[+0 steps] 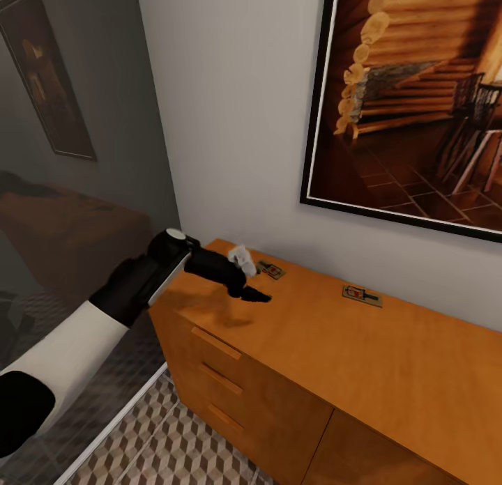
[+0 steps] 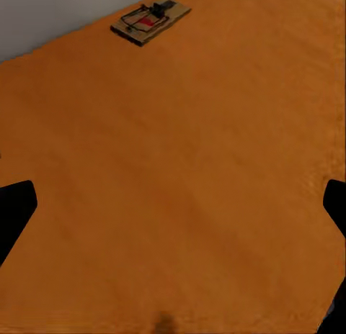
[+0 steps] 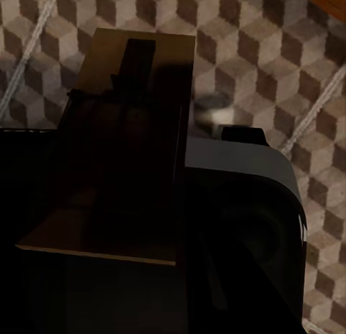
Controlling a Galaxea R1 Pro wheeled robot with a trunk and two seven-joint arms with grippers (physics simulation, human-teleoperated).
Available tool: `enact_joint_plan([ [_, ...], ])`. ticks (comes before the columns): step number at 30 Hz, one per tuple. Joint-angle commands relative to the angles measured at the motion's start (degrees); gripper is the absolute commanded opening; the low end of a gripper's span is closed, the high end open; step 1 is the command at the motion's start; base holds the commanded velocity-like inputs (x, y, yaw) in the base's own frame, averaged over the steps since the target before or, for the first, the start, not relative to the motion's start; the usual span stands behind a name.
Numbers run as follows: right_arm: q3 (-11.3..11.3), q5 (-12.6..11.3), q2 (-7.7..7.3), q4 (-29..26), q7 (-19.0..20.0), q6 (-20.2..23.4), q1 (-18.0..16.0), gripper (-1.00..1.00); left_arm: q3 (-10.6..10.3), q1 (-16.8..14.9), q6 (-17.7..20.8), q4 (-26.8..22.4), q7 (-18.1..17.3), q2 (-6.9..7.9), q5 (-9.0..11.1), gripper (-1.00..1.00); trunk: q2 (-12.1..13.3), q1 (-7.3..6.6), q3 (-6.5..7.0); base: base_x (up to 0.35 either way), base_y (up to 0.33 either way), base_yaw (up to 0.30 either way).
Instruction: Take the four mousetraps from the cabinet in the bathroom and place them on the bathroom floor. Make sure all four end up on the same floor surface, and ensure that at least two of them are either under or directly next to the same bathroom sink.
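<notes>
Two mousetraps lie flat on the top of the orange-brown cabinet (image 1: 390, 373), near the wall: one mousetrap (image 1: 270, 269) close to the cabinet's left end, another mousetrap (image 1: 361, 295) further right. My left gripper (image 1: 249, 293) hovers low over the cabinet top, just in front of the nearer trap, and is open. In the left wrist view its fingertips (image 2: 14, 211) are spread wide over bare wood, with a mousetrap (image 2: 150, 19) ahead by the wall. In the right wrist view, a shadowed tan mousetrap (image 3: 130, 154) sits in my right gripper (image 3: 137, 96), above the bathroom floor (image 3: 288, 53).
A large framed picture (image 1: 418, 102) hangs on the white wall above the cabinet. Drawer fronts with bar handles (image 1: 216, 343) face me. Cube-patterned tiles (image 1: 174, 443) lie below, with a glass partition (image 1: 84, 192) on the left. My black base (image 3: 245, 226) shows beside the held trap.
</notes>
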Motion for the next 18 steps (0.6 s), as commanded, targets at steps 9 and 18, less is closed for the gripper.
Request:
enact_joint_plan([
  [9,0.44,-0.68,0.01,-0.18,0.26,-0.43,-0.04,-1.00,-2.47,-0.07,-1.24,-8.00,-26.28,0.60,-21.87,1.00,-0.03,0.00,-0.05,0.000,0.000,0.000],
  [18,0.44,-0.68,-0.07,-1.36,0.32,-0.91,-0.04,-1.00,-2.69,-0.07,-3.69,-10.20,-26.73,0.67,-24.89,1.00,-0.03,0.00,-0.05,0.000,0.000,-0.002],
])
